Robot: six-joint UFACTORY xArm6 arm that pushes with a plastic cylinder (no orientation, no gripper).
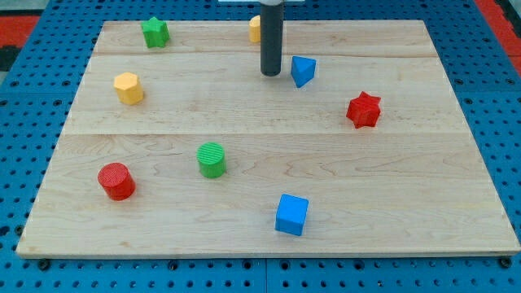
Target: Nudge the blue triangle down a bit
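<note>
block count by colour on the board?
Green: 2, the green star and the green cylinder
Yellow: 2, the yellow hexagon and a yellow block half hidden behind the rod
Blue: 2, the blue triangle and the blue cube
Red: 2, the red star and the red cylinder
Total: 8

My tip sits just to the view's left of the blue triangle.

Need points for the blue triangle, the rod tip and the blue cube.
blue triangle [303, 70], camera view, on its top face.
my tip [270, 74], camera view, on the rod's very lower end, just to the view's left of the blue triangle.
blue cube [291, 215], camera view, on its front face.
</note>
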